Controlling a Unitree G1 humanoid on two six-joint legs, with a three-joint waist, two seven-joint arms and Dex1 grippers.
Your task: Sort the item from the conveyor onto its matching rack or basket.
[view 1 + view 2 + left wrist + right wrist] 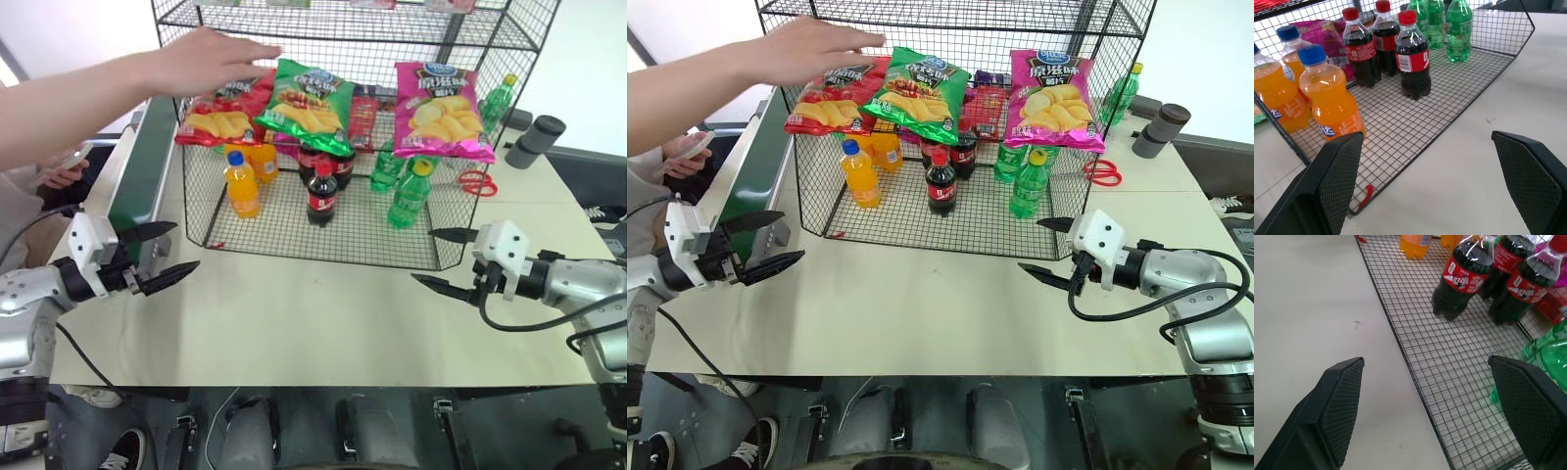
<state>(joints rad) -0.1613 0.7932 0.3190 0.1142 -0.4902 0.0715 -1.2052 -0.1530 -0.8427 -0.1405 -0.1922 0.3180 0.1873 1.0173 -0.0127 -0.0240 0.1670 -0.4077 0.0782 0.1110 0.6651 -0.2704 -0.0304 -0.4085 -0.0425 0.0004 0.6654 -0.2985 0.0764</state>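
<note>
The green crisp bag [307, 101] lay on the middle tier of the black wire rack [323, 230], tilted forward over the tier's front edge, between a red crisp bag [217, 116] at its 9 o'clock and a pink crisp bag [441, 110] at its 3 o'clock. A person's hand [211, 61] reached in from the 9 o'clock side of the head view, palm down just above the red bag and close to the green one; whether it touched either could not be told.

On the rack's bottom mesh stood orange soda bottles [1330, 95] toward 9 o'clock, cola bottles [1412, 56] in the middle and green soda bottles [1458, 27] toward 3 o'clock. A pair of red-handled scissors [476, 182] lay on the bench [313, 323] beside the rack at its 3 o'clock, with a dark cylinder [537, 139] farther out toward 2 o'clock.

The dark-green conveyor [145, 166] ran along the bench's 9 o'clock side, just beside the rack.

The left gripper [165, 251] hovered above the bench near the conveyor's near end, its jaws released and spread wide, grasping nothing. The right gripper [441, 259] hovered over the bench at the rack's near 3 o'clock corner, its jaws likewise released and empty, pointed toward the cola bottles on the mesh.
</note>
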